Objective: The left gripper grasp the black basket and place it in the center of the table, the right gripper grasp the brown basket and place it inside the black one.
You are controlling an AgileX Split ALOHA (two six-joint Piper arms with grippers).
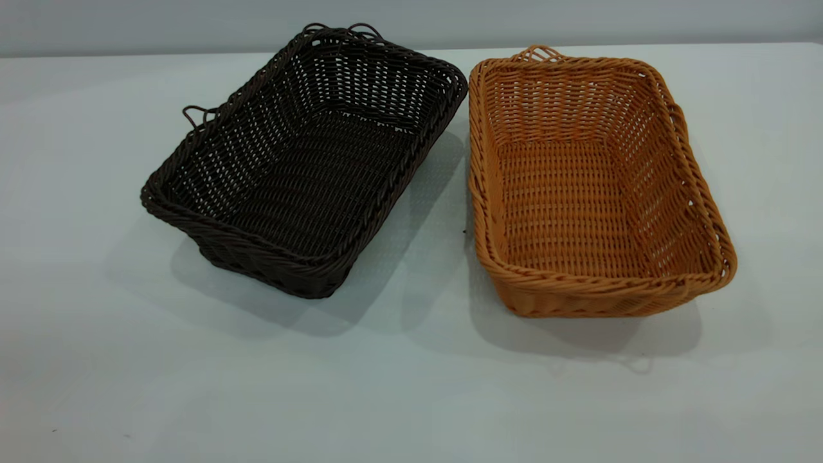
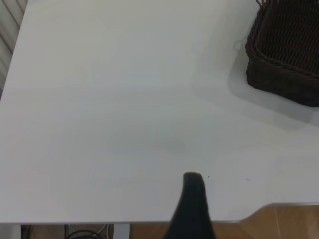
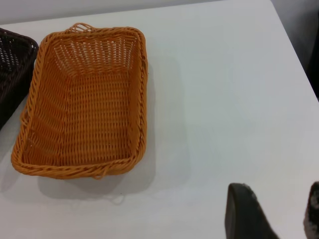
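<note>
honestly, the black basket (image 1: 302,167) looks light and stiff (braided rim (image 1: 386,186) for pinching); left hand (image 2: 192,209) unreadable, right hand (image 3: 271,211) apart.

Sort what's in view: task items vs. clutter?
Task items:
- black basket, empty, on the table
- brown basket, empty, beside the black one, apart from it
- left gripper, away from the black basket
- right gripper, open, away from the brown basket

Clutter:
- cables below the table edge, left wrist view
</note>
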